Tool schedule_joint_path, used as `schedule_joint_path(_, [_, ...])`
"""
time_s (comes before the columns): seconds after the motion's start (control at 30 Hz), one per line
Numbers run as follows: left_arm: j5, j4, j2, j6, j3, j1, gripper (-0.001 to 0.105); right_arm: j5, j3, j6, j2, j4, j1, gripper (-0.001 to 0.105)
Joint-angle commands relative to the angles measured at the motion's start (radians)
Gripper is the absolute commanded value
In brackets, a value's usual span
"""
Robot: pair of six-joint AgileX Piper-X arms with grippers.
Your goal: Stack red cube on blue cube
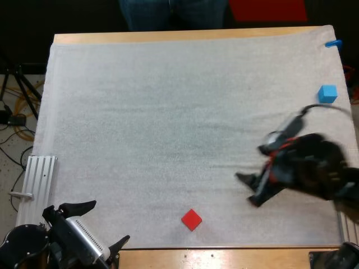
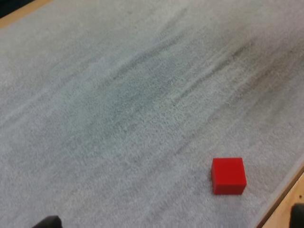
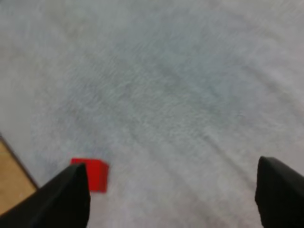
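A red cube (image 1: 191, 219) lies on the white mat near its front edge. A blue cube (image 1: 327, 93) sits far off at the mat's right side. My right gripper (image 1: 247, 188) hovers to the right of the red cube, open, fingers wide apart and holding nothing. From the right wrist the red cube (image 3: 93, 174) lies ahead, beside one fingertip (image 3: 66, 197). My left gripper (image 1: 107, 224) hovers at the front left corner, open and empty. The left wrist view has the red cube (image 2: 228, 175) near the mat's edge.
A metal rail (image 1: 36, 182) lies off the mat's left edge. A person's legs (image 1: 171, 14) stand beyond the far side of the table. Wooden table edge (image 1: 224, 258) runs along the front.
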Motion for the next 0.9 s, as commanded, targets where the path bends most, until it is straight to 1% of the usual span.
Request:
schedule_joint_path(0.0, [0.007, 0.012, 0.002, 0.003, -0.004, -0.003, 0.087, 0.025, -0.009, 0.038, 0.022, -0.004, 0.048, 0.070])
schedule_joint_path(0.03, [0.007, 0.012, 0.002, 0.003, -0.004, -0.003, 0.087, 0.039, -0.009, 0.075, 0.052, -0.006, 0.093, 0.070])
schedule_joint_path(0.07, [0.007, 0.012, 0.002, 0.003, -0.004, -0.003, 0.087, 0.048, -0.009, 0.094, 0.067, -0.005, 0.108, 0.070])
schedule_joint_path(0.13, [0.007, 0.010, 0.002, 0.003, -0.004, -0.003, 0.087, 0.076, -0.009, 0.132, 0.122, -0.005, 0.183, 0.070])
schedule_joint_path(0.27, [0.007, 0.010, 0.002, 0.003, -0.004, -0.003, 0.087, 0.114, -0.009, 0.189, 0.202, -0.012, 0.273, 0.070])
schedule_joint_path(0.33, [0.007, 0.010, 0.002, 0.003, -0.004, -0.003, 0.087, 0.114, -0.009, 0.252, 0.252, -0.027, 0.311, 0.070])
schedule_joint_path(0.43, [0.007, 0.010, 0.002, 0.003, -0.004, -0.003, 0.087, 0.110, -0.009, 0.311, 0.303, -0.066, 0.344, 0.070])
schedule_joint_path(0.6, [0.007, 0.006, 0.002, 0.003, -0.004, -0.003, 0.087, 0.114, -0.009, 0.345, 0.398, -0.123, 0.373, 0.070])
schedule_joint_path(0.87, [0.007, 0.006, 0.002, 0.003, -0.004, -0.003, 0.087, 0.088, -0.009, 0.394, 0.548, -0.148, 0.374, 0.070])
